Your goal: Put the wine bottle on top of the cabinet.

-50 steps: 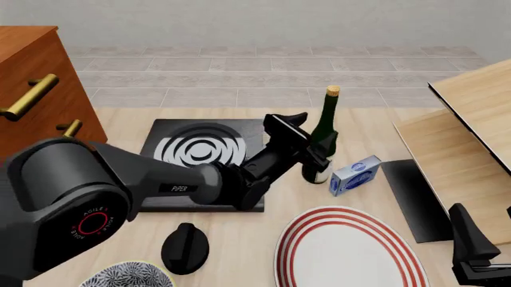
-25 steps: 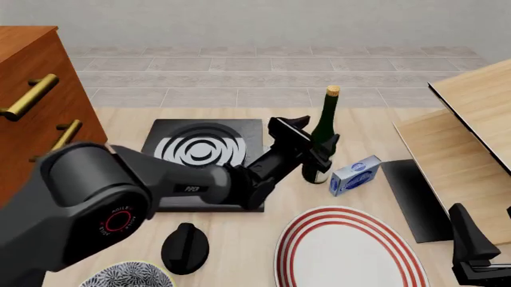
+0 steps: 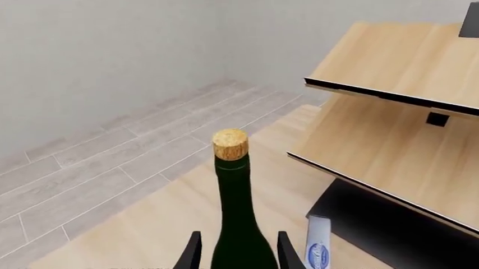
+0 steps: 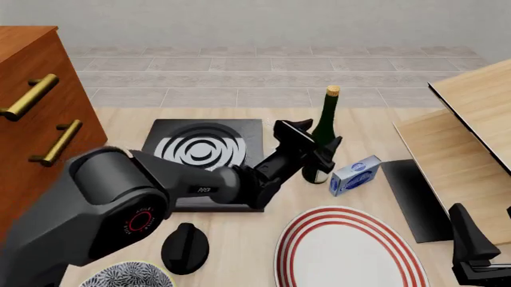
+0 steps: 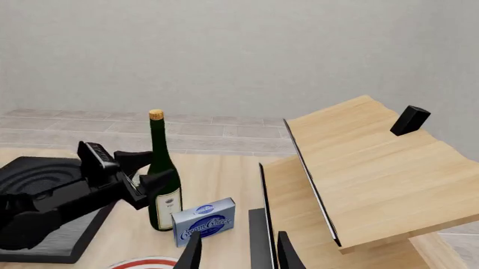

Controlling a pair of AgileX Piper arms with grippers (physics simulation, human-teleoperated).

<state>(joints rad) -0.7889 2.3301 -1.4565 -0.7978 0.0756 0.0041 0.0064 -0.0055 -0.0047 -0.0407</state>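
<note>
Left gripper (image 4: 318,147) fingers apart around the wine bottle (image 4: 321,142) body, rigid, slick, top-heavy glass, best gripped low beside blue box (image 4: 355,174).

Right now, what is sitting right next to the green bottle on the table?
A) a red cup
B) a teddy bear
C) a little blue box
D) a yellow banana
C: a little blue box stands on the table just to the right of the wine bottle, and the right wrist view shows the two close together, while the left gripper straddles the bottle.
</note>
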